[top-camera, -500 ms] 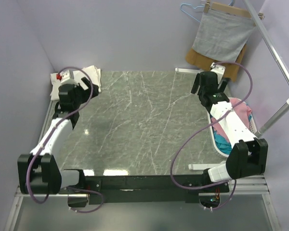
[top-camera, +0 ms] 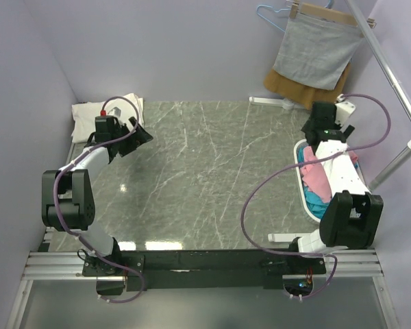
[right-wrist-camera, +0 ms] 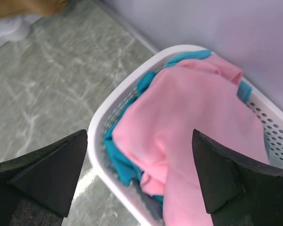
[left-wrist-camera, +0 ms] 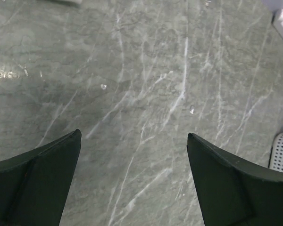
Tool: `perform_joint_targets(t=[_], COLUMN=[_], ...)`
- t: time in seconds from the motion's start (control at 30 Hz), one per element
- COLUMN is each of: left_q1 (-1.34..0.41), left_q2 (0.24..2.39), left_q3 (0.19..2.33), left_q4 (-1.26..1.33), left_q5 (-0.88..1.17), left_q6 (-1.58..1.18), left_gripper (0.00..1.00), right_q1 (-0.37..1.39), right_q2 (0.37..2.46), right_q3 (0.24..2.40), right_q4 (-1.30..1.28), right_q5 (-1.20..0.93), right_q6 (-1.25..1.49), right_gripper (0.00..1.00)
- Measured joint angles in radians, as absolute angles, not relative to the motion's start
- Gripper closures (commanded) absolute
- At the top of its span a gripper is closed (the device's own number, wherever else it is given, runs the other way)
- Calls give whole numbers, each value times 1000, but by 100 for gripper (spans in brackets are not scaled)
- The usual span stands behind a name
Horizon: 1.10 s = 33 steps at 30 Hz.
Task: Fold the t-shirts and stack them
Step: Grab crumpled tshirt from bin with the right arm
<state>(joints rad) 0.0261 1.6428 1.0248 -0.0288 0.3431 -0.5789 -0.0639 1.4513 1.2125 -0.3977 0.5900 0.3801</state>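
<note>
A pale pink t-shirt (right-wrist-camera: 198, 108) lies bunched on top in a white perforated basket (right-wrist-camera: 114, 109), with teal-blue shirts (right-wrist-camera: 122, 160) under it. In the top view the basket (top-camera: 305, 192) stands at the table's right edge, the pink shirt (top-camera: 315, 175) in it. My right gripper (right-wrist-camera: 139, 132) hangs open and empty just above the pile; it also shows in the top view (top-camera: 322, 130). A folded cream-white shirt (top-camera: 96, 110) lies at the far left corner. My left gripper (top-camera: 137, 133) is open and empty, to the right of that shirt, over bare marble (left-wrist-camera: 133, 134).
A grey cloth (top-camera: 315, 51) hangs clipped to a hanger at the back right, with a mustard-brown cloth (top-camera: 291, 86) behind it. A slanted metal pole (top-camera: 397, 89) runs by the right wall. A white stand foot (top-camera: 270, 101) lies at the table's far edge.
My left arm has come down and its gripper has moved right, off the cream-white shirt. My right gripper has swung right from the table's far edge to above the basket.
</note>
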Motion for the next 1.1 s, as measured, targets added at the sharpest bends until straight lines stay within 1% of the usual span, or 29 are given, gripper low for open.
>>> perform_joint_targets(t=[0.13,0.23,0.33,0.43,0.53,0.63,0.67,0.7,0.73,0.83,0.93,1.03,1.1], left_q1=[30,30,29,29,29,28,27,26,25,22,19,14,11], left_q2=[1635,1634,1634,1634,1634,1634,1634,1634,1634,1634,1634,1628,1601], left_q3=[1025,1025,1025,1025,1025,1025,1025,1025,1025,1025,1025,1022,1002], left_q4=[-11,8,15,16,19,19,19,19,19,20,22,35,51], left_q5=[383,412,422,422,428,435,440,441,442,448,448,444,430], left_q6=[-577,-577,-577,-569,-569,-568,-567,-566,-565,-565,-565,-566,-574], left_gripper=[1,1,1,1,1,1,1,1,0,1,0,0,1], right_q1=[-134,-166,-191,-208,-215,-217,-217,-217,-217,-214,-187,-89,28], right_q2=[1528,1582,1641,1698,1727,1733,1733,1733,1733,1718,1651,1538,1437], right_q3=[1275,1282,1291,1309,1311,1311,1311,1311,1311,1303,1283,1281,1281], right_q4=[-413,-426,-447,-463,-474,-481,-484,-486,-487,-479,-473,-467,-456], right_q5=[556,516,455,417,395,386,383,379,375,354,342,359,389], right_q6=[414,431,441,449,453,450,451,449,446,443,413,371,343], right_gripper=[7,9,14,21,37,67,84,95,100,100,100,100,100])
